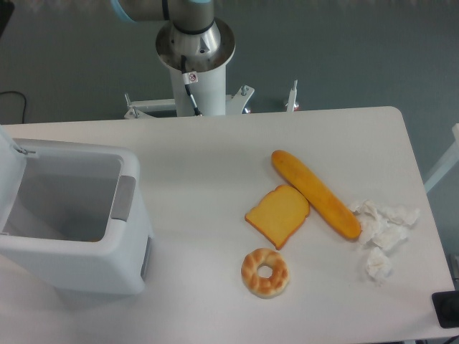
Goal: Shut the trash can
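The trash can (107, 251) is a large white boxy bin at the left edge of the table. It stands open, and I can see its empty inside. Its white lid (10, 172) is swung up at the far left, partly cut off by the frame edge. A grey latch strip (123, 198) sits on the right rim. Only the arm's base column (195, 72) shows at the top behind the table. The gripper is out of view.
A long baguette (315, 193), a slice of toast (278, 215) and a bagel (265, 272) lie at centre right of the white table (215, 158). Crumpled white paper (380, 233) lies near the right edge. A dark object (448, 309) sits at the lower right corner.
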Motion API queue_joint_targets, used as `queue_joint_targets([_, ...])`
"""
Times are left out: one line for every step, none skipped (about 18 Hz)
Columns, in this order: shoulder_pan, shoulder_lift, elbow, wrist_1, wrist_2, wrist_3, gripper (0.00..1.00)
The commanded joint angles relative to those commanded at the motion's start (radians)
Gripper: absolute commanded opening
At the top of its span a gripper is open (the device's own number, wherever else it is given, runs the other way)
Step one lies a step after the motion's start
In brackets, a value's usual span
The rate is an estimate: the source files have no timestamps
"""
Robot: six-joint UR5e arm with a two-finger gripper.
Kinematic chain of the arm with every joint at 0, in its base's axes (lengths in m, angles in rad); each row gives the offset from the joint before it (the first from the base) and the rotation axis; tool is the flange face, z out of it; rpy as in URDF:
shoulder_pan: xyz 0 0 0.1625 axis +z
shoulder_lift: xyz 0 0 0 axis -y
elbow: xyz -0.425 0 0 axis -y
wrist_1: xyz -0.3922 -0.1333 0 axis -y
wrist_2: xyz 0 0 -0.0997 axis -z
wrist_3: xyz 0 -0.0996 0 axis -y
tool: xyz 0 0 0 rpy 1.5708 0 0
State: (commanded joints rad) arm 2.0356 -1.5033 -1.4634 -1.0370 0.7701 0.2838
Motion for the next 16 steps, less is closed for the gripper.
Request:
queue_joint_targets([-0.003,-0.008,0.0,0.0,-0.011,0.002,1.0])
queue_joint_targets([-0.005,-0.014,0.0,0.0,-0.023,0.0,1.0])
queue_joint_targets([-0.011,-0.02,0.0,0.0,-0.035,0.002,1.0])
queue_joint_targets([-0.017,-0.029,0.0,0.002,-0.038,0.003,1.0])
queue_joint_targets([-0.02,-0.037,0.002,0.002,-0.038,0.005,1.0])
queue_joint_targets([-0.02,-0.046,0.003,0.002,-0.038,0.005,1.0])
queue_joint_targets([-0.026,-0.052,0.003,0.003,-0.038,0.006,1.0])
queue_joint_targets([-0.029,-0.06,0.006,0.011,-0.038,0.006,1.0])
queue_joint_targets([-0.031,-0.066,0.009,0.02,-0.038,0.006,1.0])
queue_joint_targets([-0.031,-0.071,0.012,0.024,-0.038,0.006,1.0])
queue_joint_targets([-0.034,-0.077,0.014,0.025,-0.04,0.006,1.0])
queue_joint_targets([-0.043,-0.081,0.014,0.026,-0.04,0.006,1.0])
queue_joint_targets([-0.048,-0.087,0.014,0.031,-0.04,0.006,1.0])
queue_joint_targets([-0.051,-0.094,0.014,0.031,-0.038,0.008,1.0])
queue_joint_targets([-0.058,-0.098,0.014,0.031,-0.038,0.008,1.0])
queue_joint_targets([-0.063,-0.104,0.015,0.032,-0.04,0.009,1.0])
